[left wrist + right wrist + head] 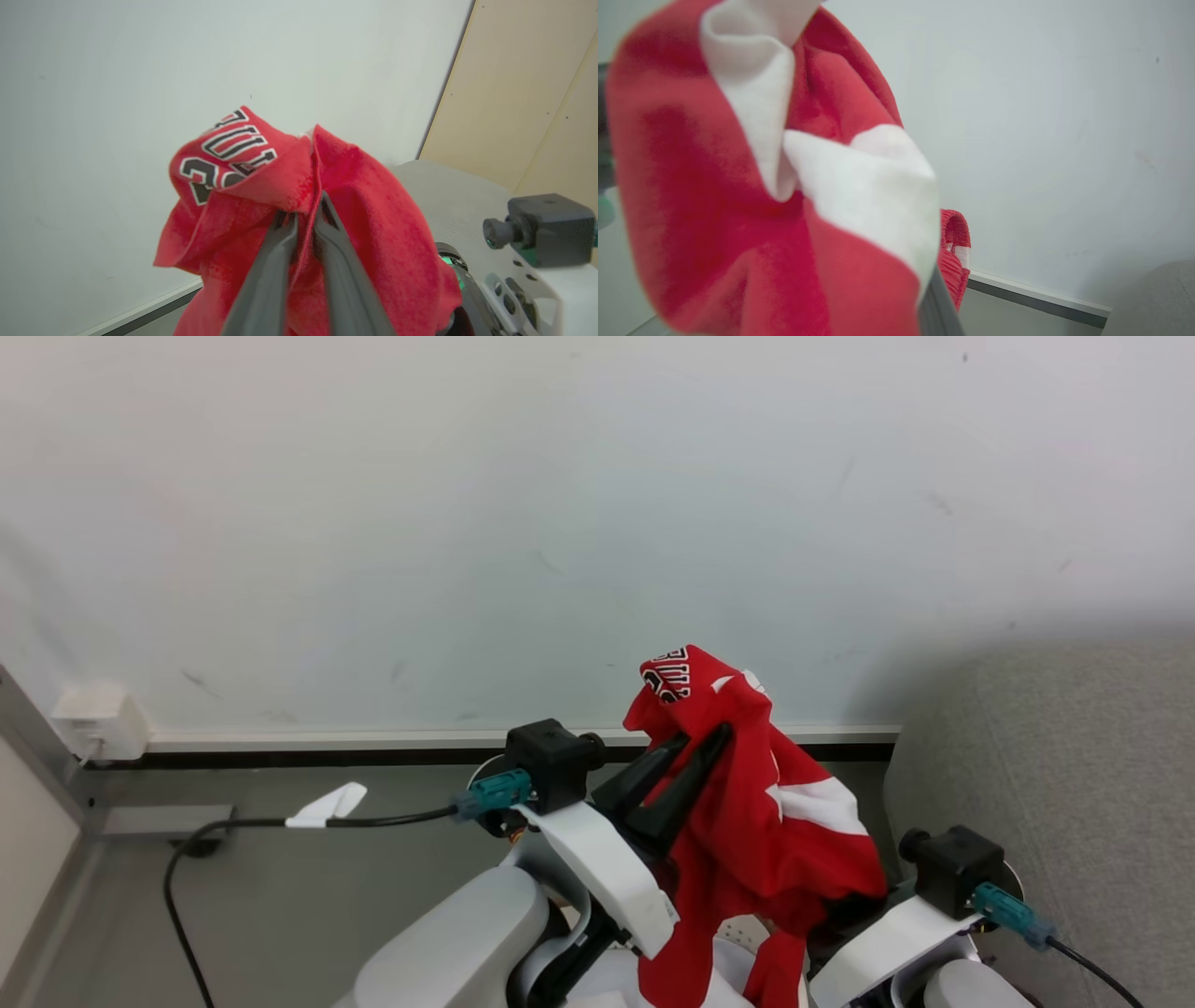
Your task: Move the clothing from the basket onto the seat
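Pinching the red clothing (pixel 747 821) aloft, left pincer (pixel 306 207) is clamped on it; right pincer (pixel 934 303) closed under the drape, hold unclear.

clothing (pixel 747 840): draped over left hand (pixel 702 742) | seat (pixel 1055 784): right of clothing | wall (pixel 467 523): behind

Bright, even light, soft shadow beside the seat (pixel 1055 784), blurry clothing (pixel 714 210) up close (right wrist view)

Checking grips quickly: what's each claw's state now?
Left claw: closed on the red clothing.
Right claw: closed under the draped clothing; whether it pinches cloth cannot be told.
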{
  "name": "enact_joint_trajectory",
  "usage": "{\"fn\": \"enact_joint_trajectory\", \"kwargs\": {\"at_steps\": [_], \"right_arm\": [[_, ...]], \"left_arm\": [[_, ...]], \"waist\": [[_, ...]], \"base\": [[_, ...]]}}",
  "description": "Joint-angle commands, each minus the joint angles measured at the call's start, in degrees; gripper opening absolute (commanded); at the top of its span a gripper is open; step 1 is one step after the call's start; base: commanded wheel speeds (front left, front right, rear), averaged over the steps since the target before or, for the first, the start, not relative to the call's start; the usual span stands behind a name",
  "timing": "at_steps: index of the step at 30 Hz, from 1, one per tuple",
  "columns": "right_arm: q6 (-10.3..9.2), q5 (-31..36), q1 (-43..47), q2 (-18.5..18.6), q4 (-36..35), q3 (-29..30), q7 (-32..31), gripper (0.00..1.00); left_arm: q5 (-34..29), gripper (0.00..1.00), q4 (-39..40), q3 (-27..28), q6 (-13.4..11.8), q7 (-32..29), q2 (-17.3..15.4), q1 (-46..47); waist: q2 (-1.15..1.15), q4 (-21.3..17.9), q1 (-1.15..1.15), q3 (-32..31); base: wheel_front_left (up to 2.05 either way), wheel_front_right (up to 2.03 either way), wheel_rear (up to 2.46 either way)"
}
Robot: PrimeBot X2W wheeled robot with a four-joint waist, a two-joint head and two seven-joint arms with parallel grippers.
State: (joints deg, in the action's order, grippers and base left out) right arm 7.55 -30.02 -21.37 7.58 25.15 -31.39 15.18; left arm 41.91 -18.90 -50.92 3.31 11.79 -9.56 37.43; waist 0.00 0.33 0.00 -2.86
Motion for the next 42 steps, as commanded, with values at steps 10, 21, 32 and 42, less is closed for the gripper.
{"fn": "enact_joint_trajectory", "kwargs": {"at_steps": [10, 21, 32, 42], "right_arm": [[-0.12, 0.1, 2.9, 0.4, -5.3, 6.9, 0.0, 0.00], [-0.12, 2.3, 5.4, 2.9, -11.9, 13.6, 0.0, 0.00], [-0.12, 1.9, 10.6, 2.1, -18.2, 18.3, 0.0, 0.00], [-0.12, 1.9, 11.4, 1.2, -20.0, 20.0, 0.0, 0.00]], "left_arm": [[0.7, 1.00, 1.5, -0.1, -0.4, 1.2, -1.0, -2.6], [-1.1, 1.00, 2.1, 0.1, -0.2, 2.8, -2.1, -4.9], [-5.6, 1.00, 2.9, 1.0, -0.2, 3.3, -3.4, -6.0], [-9.2, 1.00, 3.8, 3.0, 0.6, 3.4, -3.2, -6.6]], "waist": [[0.00, -5.6, 0.00, 0.2], [0.00, -15.8, 0.00, 1.8], [0.00, -24.0, 0.00, 4.4], [0.00, -27.3, 0.00, 6.0]], "base": [[0.00, 0.00, 0.00], [0.00, 0.00, 0.00], [0.00, 0.00, 0.00], [0.00, 0.00, 0.00]]}}
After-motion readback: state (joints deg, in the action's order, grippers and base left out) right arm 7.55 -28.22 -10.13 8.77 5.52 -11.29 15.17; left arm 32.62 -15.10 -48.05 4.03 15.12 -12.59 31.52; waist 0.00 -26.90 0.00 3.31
